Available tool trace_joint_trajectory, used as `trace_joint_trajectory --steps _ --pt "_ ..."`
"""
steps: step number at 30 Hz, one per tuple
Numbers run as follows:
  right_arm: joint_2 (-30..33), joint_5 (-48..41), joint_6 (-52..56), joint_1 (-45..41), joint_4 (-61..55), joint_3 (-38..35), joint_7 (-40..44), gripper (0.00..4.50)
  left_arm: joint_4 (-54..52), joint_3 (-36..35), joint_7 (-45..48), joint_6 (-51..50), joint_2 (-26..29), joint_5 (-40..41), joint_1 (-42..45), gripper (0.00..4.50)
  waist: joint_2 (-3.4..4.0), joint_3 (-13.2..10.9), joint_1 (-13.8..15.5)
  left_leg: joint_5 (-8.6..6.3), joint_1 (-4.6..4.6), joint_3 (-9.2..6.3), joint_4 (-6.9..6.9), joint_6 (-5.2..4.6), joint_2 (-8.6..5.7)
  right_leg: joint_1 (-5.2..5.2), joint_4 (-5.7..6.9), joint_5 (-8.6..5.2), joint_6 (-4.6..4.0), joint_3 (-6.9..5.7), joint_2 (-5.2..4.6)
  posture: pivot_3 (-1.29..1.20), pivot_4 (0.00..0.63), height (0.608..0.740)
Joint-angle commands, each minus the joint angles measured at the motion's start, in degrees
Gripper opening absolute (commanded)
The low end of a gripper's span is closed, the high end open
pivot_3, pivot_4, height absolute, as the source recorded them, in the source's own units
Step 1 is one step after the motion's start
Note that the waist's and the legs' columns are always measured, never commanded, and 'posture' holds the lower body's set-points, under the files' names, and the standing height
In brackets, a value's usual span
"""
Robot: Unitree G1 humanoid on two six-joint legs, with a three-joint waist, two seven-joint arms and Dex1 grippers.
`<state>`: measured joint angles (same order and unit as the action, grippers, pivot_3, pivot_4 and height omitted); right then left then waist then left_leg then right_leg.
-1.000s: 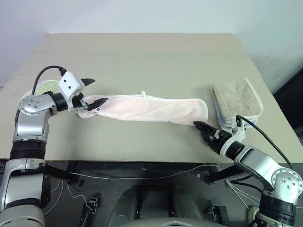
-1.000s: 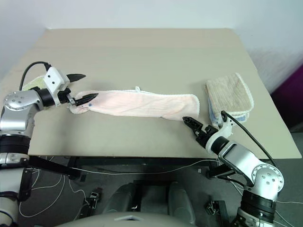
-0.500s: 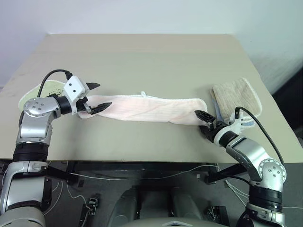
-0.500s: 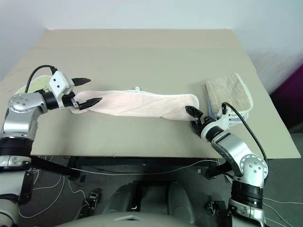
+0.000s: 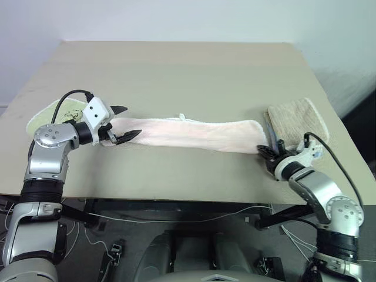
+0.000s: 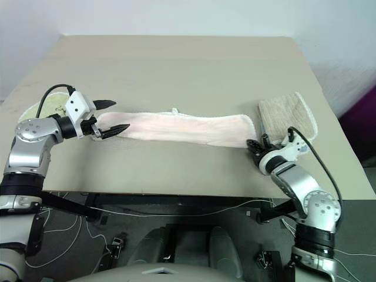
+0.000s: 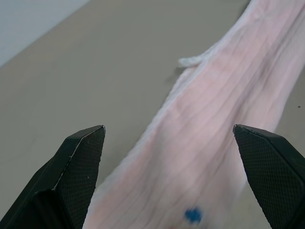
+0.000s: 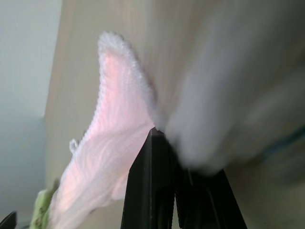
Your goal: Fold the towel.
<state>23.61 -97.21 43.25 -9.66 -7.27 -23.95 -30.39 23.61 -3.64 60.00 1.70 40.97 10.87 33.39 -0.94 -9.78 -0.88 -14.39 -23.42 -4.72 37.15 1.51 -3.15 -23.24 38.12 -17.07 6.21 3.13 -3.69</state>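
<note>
The pale pink towel [image 5: 194, 132] lies as a long, narrow band across the middle of the table [image 5: 176, 70], with its small white tag [image 5: 182, 117] on the far edge. My left gripper [image 5: 130, 121] is open at the towel's left end, one finger on each side of the cloth. The left wrist view shows the towel [image 7: 214, 119] and its small blue logo [image 7: 193, 214] between the fingers [image 7: 78, 171]. My right gripper [image 5: 265, 151] is shut on the towel's right end. In the right wrist view the closed fingertips [image 8: 155, 143] meet the pink edge [image 8: 109, 143].
A beige folded towel [image 5: 299, 117] lies on something blue just right of the right gripper. A light green towel [image 5: 56, 111] lies behind my left arm at the table's left edge. The table's front edge runs close below both grippers.
My right gripper has moved forward and to the right to the towel's right end and shut on it. The towel now lies straighter and reaches further right. The left gripper stays open.
</note>
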Motion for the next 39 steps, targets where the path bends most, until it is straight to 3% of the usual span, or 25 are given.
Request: trace_joint_trajectory --steps 1,10,16,21,30,39 --pt "3.49 -0.98 1.46 -0.81 -4.96 -0.73 2.6 0.03 -0.43 -0.44 -0.3 1.28 -0.14 0.23 0.93 4.5 0.0 0.0 -0.11 0.0 0.0 0.0 0.0 0.0 0.01 0.0 0.0 0.0 0.0 0.0 0.01 0.0 0.15 0.74" --pt "12.45 7.65 7.44 -7.64 -12.41 8.43 10.09 0.03 -0.82 0.2 -0.72 1.51 -1.01 -0.09 0.67 4.5 0.0 -0.01 -0.15 0.0 -0.01 0.01 -0.01 0.0 0.05 -0.01 -0.03 0.0 0.0 0.0 0.02 0.0 0.15 0.74" --pt "18.08 18.97 12.31 -14.53 -14.37 17.27 20.99 0.03 -1.61 0.35 -0.84 1.33 -1.3 0.01 0.26 4.5 0.0 -0.01 -0.06 0.0 -0.02 -0.01 0.01 0.0 0.04 -0.02 -0.05 0.0 0.0 -0.02 0.0 0.0 0.15 0.74" --pt "15.64 29.87 13.47 -22.96 -10.66 26.62 31.07 0.03 -1.98 0.79 -1.17 1.34 -2.47 -0.1 0.39 4.5 0.0 -0.01 -0.2 0.0 -0.02 0.0 0.0 0.0 0.04 -0.04 -0.05 0.0 0.0 -0.01 0.01 0.0 0.15 0.74" --pt "2.59 50.14 9.74 -33.28 5.68 39.77 45.19 0.03 -3.2 1.15 -2.01 0.82 -3.31 -0.02 0.22 4.5 0.0 -0.01 -0.1 0.0 -0.12 0.0 -0.01 0.01 0.01 -0.17 -0.02 0.0 0.0 -0.03 0.01 0.0 0.15 0.74" --pt "-2.09 59.8 9.45 -32.65 8.89 40.84 52.76 0.03 -7.08 0.31 -2.73 -0.94 -2.36 0.63 -2.6 4.5 0.0 -0.01 -0.21 0.01 -0.12 -0.03 -0.02 0.01 0.0 -0.22 0.01 0.0 0.0 -0.03 0.01 0.0 0.15 0.74"
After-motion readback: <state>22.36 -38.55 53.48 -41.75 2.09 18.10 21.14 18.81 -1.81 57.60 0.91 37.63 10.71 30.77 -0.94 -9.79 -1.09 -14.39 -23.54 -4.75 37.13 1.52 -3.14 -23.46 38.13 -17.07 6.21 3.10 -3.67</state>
